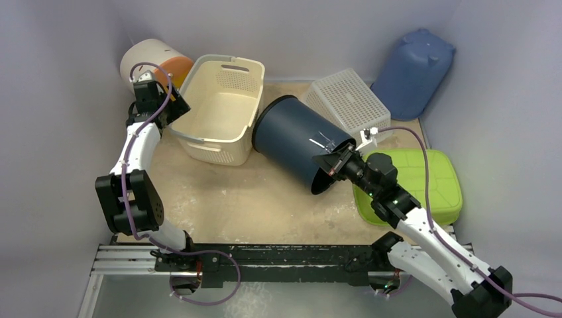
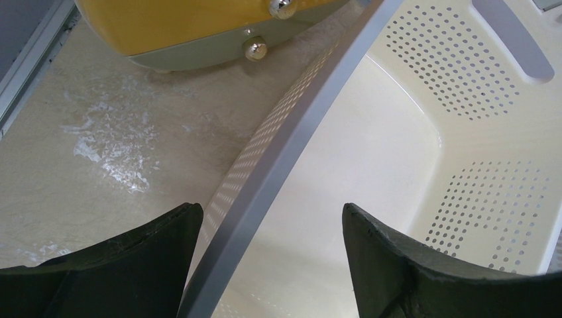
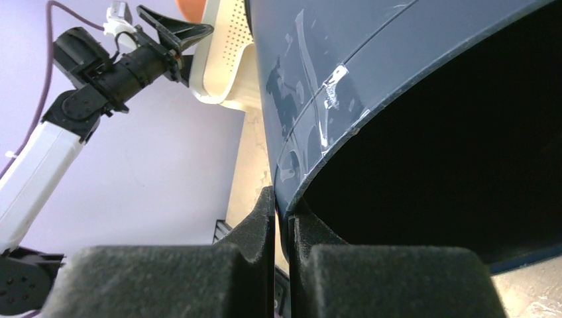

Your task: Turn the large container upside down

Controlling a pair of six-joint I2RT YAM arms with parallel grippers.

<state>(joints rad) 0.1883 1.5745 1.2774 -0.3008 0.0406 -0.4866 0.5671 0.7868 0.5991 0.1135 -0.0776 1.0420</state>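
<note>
The right claw point(image 1: 335, 162) is clamped tight on the rim of the dark navy bin point(image 1: 291, 136). The right wrist view shows one finger outside the wall and one inside the dark mouth, squeezed narrow with only the plastic between them. The bin lies tipped over on the worktop point(image 1: 265, 205). Its open mouth faces the right claw, and its closed base points away from it, ahead and to its left, close to the cream perforated basket point(image 1: 212, 149). So the long axis runs straight out from the claw's grip, mouth near and base far.

Over on the other side, the left claw point(image 1: 173, 106) stands wide open with its fingers either side of the cream basket's rim point(image 2: 311, 112), gripping nothing. An orange-and-white canister point(image 1: 149, 59) sits just beyond it. That claw is well apart from the bin, with the whole basket between them.

The flip looks like the right arm's job: it has the rim, and by the look of it the mouth must swing down towards the worktop while the base rises. The risk is a thin rim pinch slipping under a bulky bin.
</note>
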